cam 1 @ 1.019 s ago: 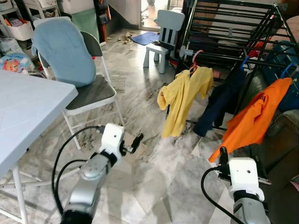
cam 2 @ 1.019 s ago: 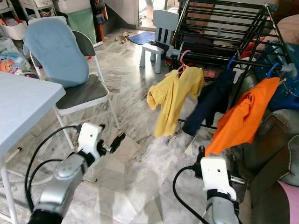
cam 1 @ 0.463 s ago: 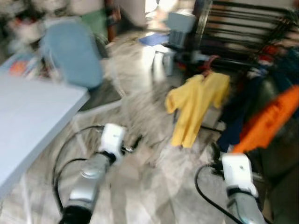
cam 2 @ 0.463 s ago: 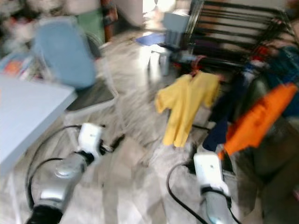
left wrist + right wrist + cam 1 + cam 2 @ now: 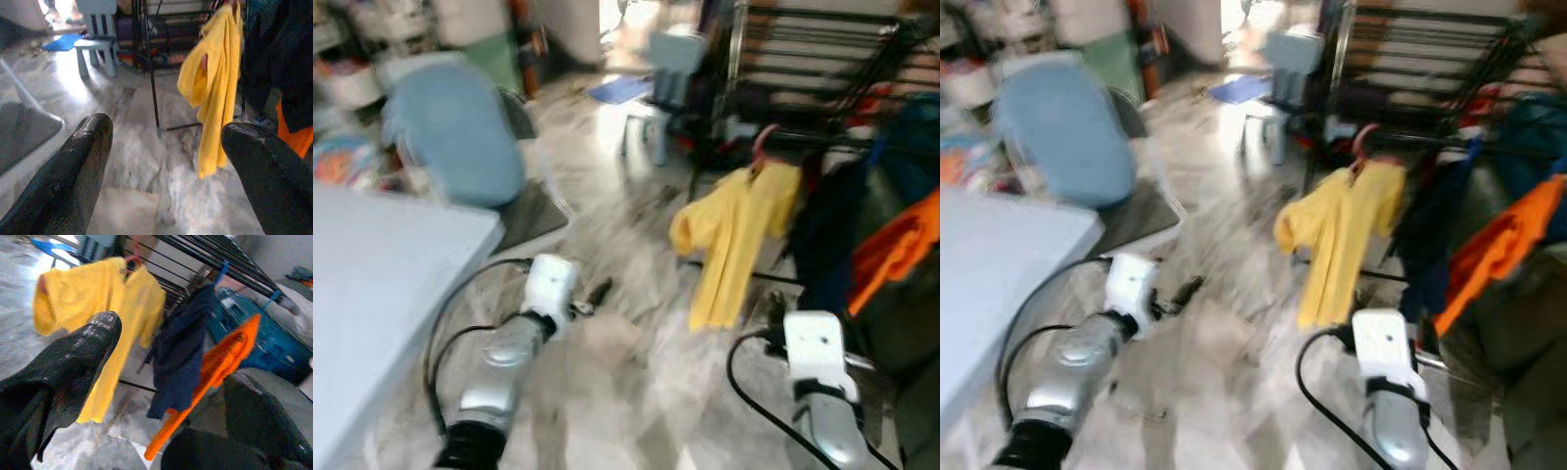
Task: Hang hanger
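While the head views blur, I see my left gripper (image 5: 597,294) high over the marble floor (image 5: 636,382), with the yellow shirt (image 5: 729,240) on its pink hanger (image 5: 761,147) ahead and to its right on the black drying rack (image 5: 822,59). Through the left wrist, my fingers (image 5: 73,171) are spread wide and empty, the shirt hanging beyond them. Through the right wrist, my right gripper (image 5: 161,396) also gapes empty; yellow, navy garment (image 5: 178,352) and orange garment (image 5: 215,367) hang just ahead.
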Available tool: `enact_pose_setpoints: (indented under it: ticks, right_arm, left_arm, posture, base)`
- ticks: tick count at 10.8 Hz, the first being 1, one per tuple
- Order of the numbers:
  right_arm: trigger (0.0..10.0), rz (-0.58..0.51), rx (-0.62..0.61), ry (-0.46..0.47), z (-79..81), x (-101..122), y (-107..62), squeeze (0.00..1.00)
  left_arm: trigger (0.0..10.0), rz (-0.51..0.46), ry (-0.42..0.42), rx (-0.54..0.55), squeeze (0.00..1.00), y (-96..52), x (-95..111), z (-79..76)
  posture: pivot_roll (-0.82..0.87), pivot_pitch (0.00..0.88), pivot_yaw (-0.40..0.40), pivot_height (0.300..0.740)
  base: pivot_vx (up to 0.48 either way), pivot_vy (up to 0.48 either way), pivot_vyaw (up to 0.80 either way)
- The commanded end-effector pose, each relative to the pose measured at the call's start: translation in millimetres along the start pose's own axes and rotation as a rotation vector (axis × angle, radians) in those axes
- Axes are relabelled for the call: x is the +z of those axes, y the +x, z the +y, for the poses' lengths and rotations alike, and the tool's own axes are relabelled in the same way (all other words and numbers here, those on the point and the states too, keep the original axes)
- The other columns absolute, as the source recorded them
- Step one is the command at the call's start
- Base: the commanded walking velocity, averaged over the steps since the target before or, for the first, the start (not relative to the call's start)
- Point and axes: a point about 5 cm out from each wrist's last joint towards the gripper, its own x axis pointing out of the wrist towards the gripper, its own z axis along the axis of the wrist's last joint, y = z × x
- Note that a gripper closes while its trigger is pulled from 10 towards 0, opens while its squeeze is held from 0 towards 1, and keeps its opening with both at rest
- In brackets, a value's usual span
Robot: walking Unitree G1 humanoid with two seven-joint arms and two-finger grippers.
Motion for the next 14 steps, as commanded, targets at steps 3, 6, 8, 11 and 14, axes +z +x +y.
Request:
enact_pose_setpoints:
  ticks: [3,6,8,11,14]
  right_arm:
    - [10.0,0.028,-0.001,-0.01,-2.0,-4.4,-2.1,0.0]
    - [10.0,-0.006,0.041,-0.008,1.2,3.4,2.3,0.0]
    - [10.0,-0.002,0.042,-0.011,0.1,3.8,3.8,0.0]
    - [10.0,0.015,0.051,-0.01,2.3,0.5,2.6,0.0]
    - [10.0,0.022,0.047,-0.029,2.1,-0.1,1.2,0.0]
  left_arm:
    - [10.0,-0.006,0.01,-0.028,0.0,11.7,3.3,-16.7]
    - [10.0,-0.058,-0.037,-0.102,0.0,15.4,9.5,-25.6]
    - [10.0,-0.069,-0.044,-0.091,0.0,18.3,12.0,-23.0]
    - [10.0,-0.069,-0.047,-0.09,0.0,18.1,11.6,-21.7]
    - [10.0,-0.067,-0.046,-0.105,0.0,19.1,11.5,-24.0]
  posture:
    - [-0.03,0.0,0.006,0.74]
    - [-0.03,0.0,-0.01,0.74]
    - [-0.03,0.0,-0.015,0.74]
    - [-0.03,0.0,-0.011,0.74]
    - [-0.04,0.0,-0.012,0.74]
  base:
    - [0.124,0.101,0.0]
    - [0.111,0.0,0.0]
    - [0.48,0.0,0.0]
    - [0.48,0.0,0.0]
    - [0.48,0.0,0.0]
